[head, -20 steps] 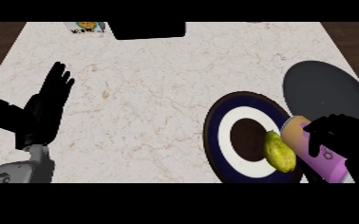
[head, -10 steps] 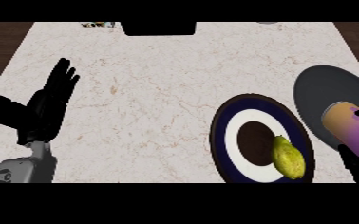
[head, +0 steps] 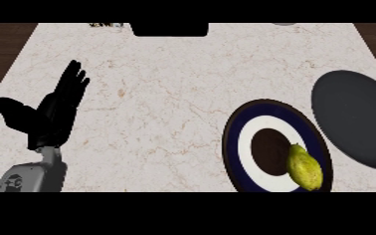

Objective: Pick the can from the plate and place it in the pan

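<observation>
A dark grey pan [head: 349, 114] lies at the right edge of the marble counter, partly cut off by the view. No can shows in it or anywhere else. Left of the pan sits a round plate [head: 236, 125] with a dark blue rim, a white ring and a dark centre. A yellow-green fruit [head: 303, 167] rests on the plate's near right side. My left hand [head: 53, 114] stays at the left side of the counter, open with fingers straight and pointing away, touching nothing. My right hand is out of the view.
A black block [head: 169, 28] stands at the counter's back edge. A small printed item [head: 106, 25] lies to its left. Dark wood floor shows past the counter's left and right edges.
The right hand carried the purple can from beside the plate to over the pan, and both have since left the view. The left hand kept its pose.
</observation>
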